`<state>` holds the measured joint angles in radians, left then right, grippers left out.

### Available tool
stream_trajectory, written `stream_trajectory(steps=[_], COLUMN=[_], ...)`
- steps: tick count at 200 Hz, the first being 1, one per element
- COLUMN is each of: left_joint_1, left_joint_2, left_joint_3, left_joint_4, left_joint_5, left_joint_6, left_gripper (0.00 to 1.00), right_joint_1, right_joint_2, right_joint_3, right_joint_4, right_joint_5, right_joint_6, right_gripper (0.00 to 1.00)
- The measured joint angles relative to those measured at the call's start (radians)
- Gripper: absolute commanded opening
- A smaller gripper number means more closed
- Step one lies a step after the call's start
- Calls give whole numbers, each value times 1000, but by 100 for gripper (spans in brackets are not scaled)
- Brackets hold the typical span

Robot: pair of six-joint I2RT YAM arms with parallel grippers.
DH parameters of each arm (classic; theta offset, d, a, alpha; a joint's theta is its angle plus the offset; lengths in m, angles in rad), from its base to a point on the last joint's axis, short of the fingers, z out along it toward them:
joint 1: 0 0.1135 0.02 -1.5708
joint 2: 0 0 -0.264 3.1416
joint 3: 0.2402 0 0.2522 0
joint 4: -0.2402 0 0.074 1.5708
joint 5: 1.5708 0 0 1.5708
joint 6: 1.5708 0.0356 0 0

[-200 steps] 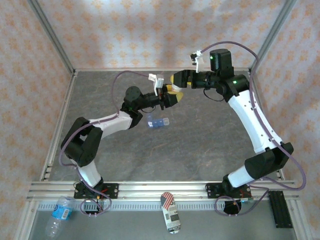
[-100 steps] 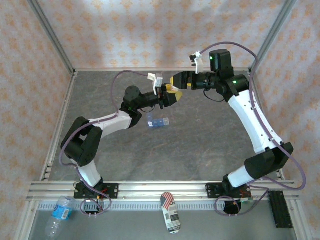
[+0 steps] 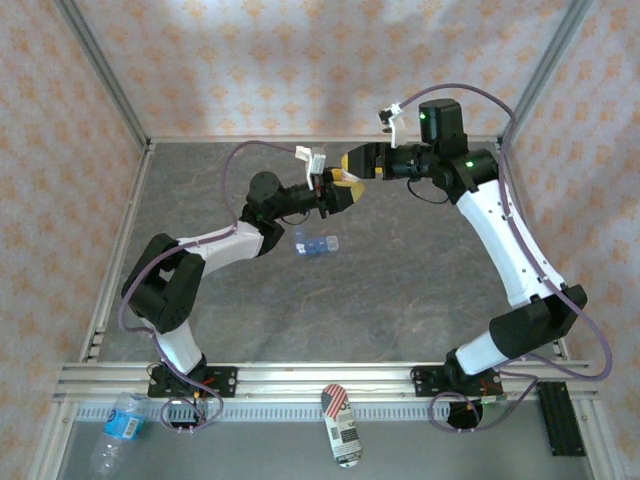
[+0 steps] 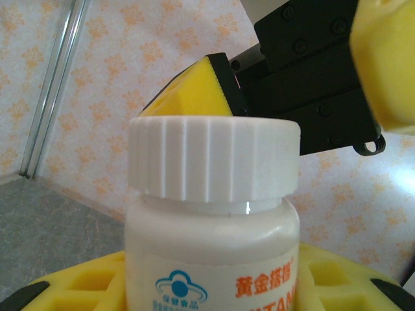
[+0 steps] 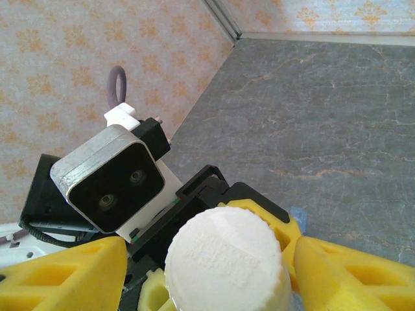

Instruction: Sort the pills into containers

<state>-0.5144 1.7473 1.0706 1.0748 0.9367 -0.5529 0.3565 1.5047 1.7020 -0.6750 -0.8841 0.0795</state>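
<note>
L gripper (image 4: 214, 288) is clamped on a small white bottle (image 4: 214, 253). Its yellow pads (image 4: 97, 264), w/ square cut-outs, sit against both sides of the body, and the bottle stands upright in the left wrist view. The label reads 黄金搭档 in orange, w/ a round blue logo to the left. Tiny blue characters under the logo are too small to read, and a row of orange Latin caps below is cut off by the frame edge. The bottle body is glossy white plastic. Its cap (image 4: 214, 159) is matte white, round, w/ vertical ribs, and is on the neck.

R gripper (image 5: 207, 275) is open. Its 2 yellow fingers (image 5: 61, 272) stand apart on either side of the cap, w/ a gap on each side in the right wrist view. The cap top has a faint raised marking, unreadable. Behind it is the L wrist camera (image 5: 107, 178), a grey box w/ 2 dark lenses.

From the top view both grippers meet above the far middle of the grey, stone-patterned table (image 3: 400, 300). The pill organiser (image 3: 316, 245) is a short translucent blue strip of joined square compartments. It lies on the table just near-side of the L gripper, apart from both grippers. Can't tell if its lids are up or down. Off the table's near edge lie a clear water bottle (image 3: 118, 428) w/ a blue label and a flat pack (image 3: 342, 425) w/ a stars-and-stripes print, its text unreadable.
</note>
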Motion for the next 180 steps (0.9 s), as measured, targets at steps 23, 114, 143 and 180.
stream_trajectory(steps=[23, 114, 143, 180], left_joint_1=[0, 4, 4, -16], left_joint_2=[0, 0, -2, -84], left_joint_3=[2, 3, 2, -47], left_joint_4=[0, -16, -47, -228], left_joint_5=[3, 21, 5, -146], left_joint_6=[0, -23, 5, 174], left_gripper=[0, 0, 0, 0], right_joint_1=[0, 1, 13, 67], right_joint_2=[7, 30, 24, -20], right_joint_3=[0, 0, -29, -145], right_joint_4=[0, 2, 31, 164], right_joint_5=[-2, 4, 43, 166], right_joint_6=[0, -23, -16, 63], right_gripper=[64, 25, 18, 15])
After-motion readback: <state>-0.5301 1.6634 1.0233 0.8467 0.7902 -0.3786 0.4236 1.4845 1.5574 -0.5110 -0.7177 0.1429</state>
